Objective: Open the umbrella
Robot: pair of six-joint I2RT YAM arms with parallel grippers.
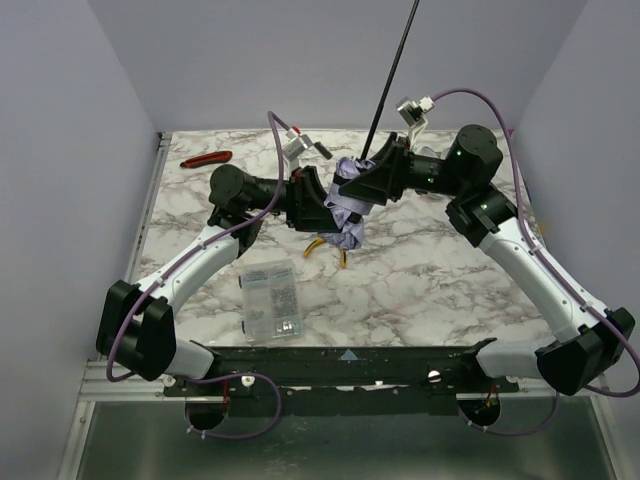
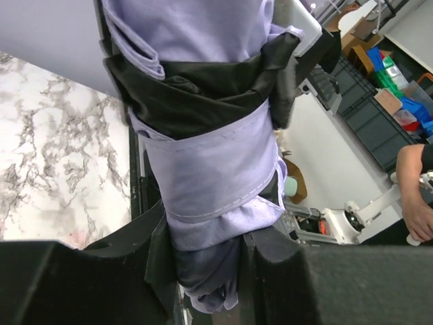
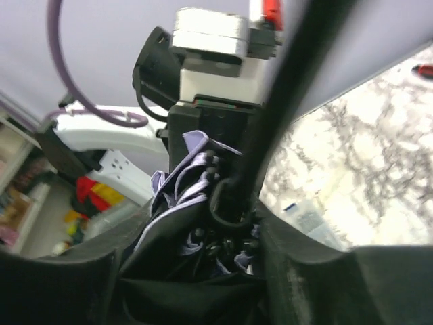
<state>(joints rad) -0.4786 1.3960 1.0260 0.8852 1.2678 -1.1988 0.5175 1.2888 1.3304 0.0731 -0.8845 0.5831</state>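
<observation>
Your left claw [image 2: 210, 267] is clamped on the folded lavender-white and black compact umbrella [image 1: 347, 212], held above the marble worktop [image 1: 440, 280], just beyond the clear plastic parts box [image 1: 270, 300]. The right claw [image 3: 203, 271] flanks the bundle's shaft end; I cannot tell whether it presses. The canopy is bunched and strapped, and the thin black shaft [image 1: 392, 75] is extended. Yellow-handled pliers [image 1: 325, 245] lie just beyond the box. Bare marble runs right of the box to the edge, and 3 walls close in.
</observation>
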